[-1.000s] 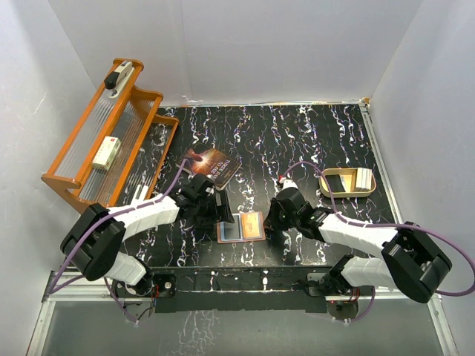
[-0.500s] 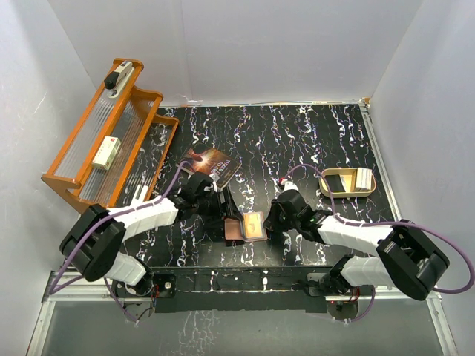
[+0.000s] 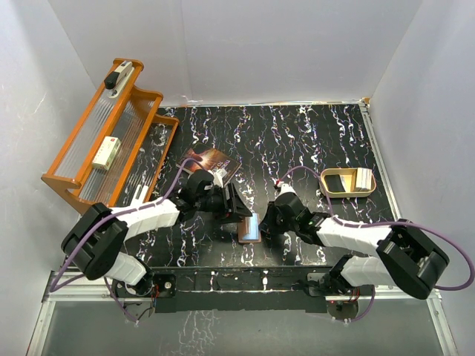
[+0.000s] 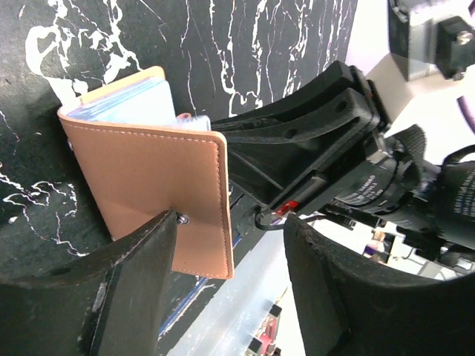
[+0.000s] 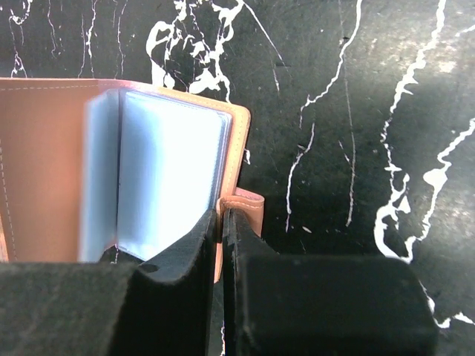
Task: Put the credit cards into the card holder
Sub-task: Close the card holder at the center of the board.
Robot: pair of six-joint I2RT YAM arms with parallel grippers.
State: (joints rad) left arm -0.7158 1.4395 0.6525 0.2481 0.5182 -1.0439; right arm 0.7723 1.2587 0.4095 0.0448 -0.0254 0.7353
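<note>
The reddish-brown card holder (image 3: 249, 226) stands half folded on the black marbled table between my two grippers. My right gripper (image 3: 266, 222) is shut on its right edge by the snap tab (image 5: 249, 208); in the right wrist view the jaws meet on the leather (image 5: 221, 219). Pale blue-white credit cards or sleeves (image 5: 171, 174) show inside the holder (image 5: 44, 163). My left gripper (image 3: 239, 208) is open, one finger pressing the outside of the raised left cover (image 4: 159, 185) at its snap stud; the cover's corner sits between the fingers (image 4: 234, 245).
A dark paperback book (image 3: 211, 165) lies just behind the left gripper. An orange rack (image 3: 111, 141) leans at the far left. A beige-gold tin (image 3: 346, 182) holding a dark and a white item sits at the right. White walls enclose the table.
The holder lay flat and open; my left gripper moved right, lifting its left cover up and over towards the right, and its jaws narrowed. The right gripper kept its grip.
</note>
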